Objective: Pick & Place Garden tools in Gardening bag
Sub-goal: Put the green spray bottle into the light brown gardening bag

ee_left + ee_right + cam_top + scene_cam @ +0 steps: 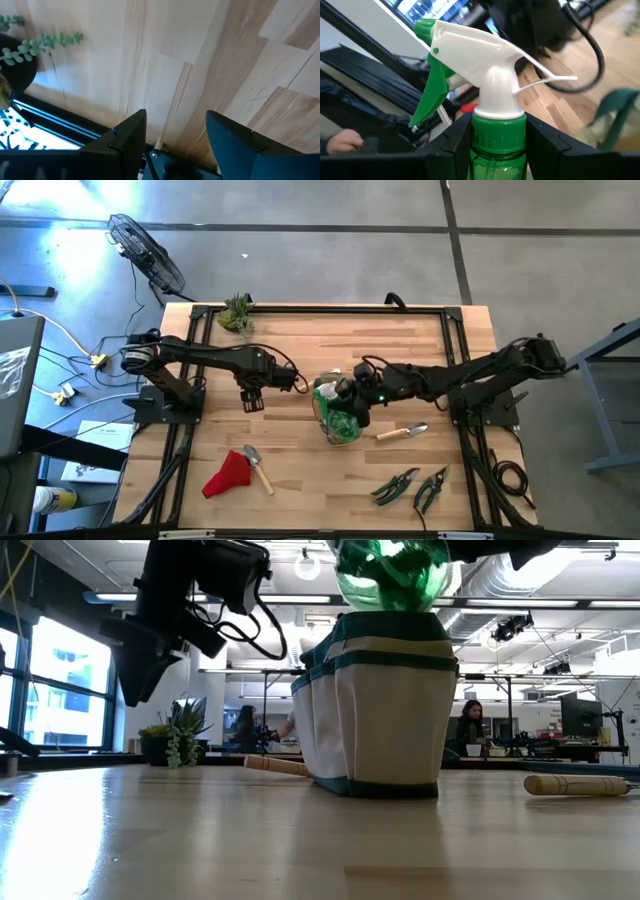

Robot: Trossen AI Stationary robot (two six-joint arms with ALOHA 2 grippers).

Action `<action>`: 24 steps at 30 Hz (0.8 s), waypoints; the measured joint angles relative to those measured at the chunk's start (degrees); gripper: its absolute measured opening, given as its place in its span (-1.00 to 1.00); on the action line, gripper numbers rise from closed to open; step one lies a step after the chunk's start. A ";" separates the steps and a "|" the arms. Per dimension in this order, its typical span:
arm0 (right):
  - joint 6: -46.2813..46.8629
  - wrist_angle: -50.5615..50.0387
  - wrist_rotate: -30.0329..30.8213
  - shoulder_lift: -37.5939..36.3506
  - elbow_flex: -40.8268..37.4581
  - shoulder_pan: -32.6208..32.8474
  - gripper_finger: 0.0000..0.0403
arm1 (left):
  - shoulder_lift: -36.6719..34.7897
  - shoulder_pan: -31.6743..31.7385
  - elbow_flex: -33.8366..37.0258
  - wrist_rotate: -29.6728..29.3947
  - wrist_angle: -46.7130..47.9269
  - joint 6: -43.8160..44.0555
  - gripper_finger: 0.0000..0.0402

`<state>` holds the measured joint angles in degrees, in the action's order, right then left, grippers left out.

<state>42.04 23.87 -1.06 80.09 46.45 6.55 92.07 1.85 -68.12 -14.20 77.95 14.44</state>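
Right gripper [495, 142] clamps the green spray bottle [490, 100] above the gardening bag [380, 705]; its wrist view shows the trigger.

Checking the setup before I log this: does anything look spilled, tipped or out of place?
Nothing stands out. The bag stands upright, the right gripper holds the spray bottle over it, and nothing looks spilled.

text: none legible | labels: none | signs: none

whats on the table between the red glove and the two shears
A trowel and then bare wood lie between the red glove and the shears, as the high view shows; the trowel touches the glove.
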 joint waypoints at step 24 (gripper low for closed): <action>-3.02 1.65 6.65 5.48 0.01 -3.74 -0.32 | 0.00 0.00 -0.07 0.27 -1.97 -0.66 -0.02</action>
<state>39.02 25.52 5.59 85.56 46.46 2.81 92.07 1.85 -68.18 -13.93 75.98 13.78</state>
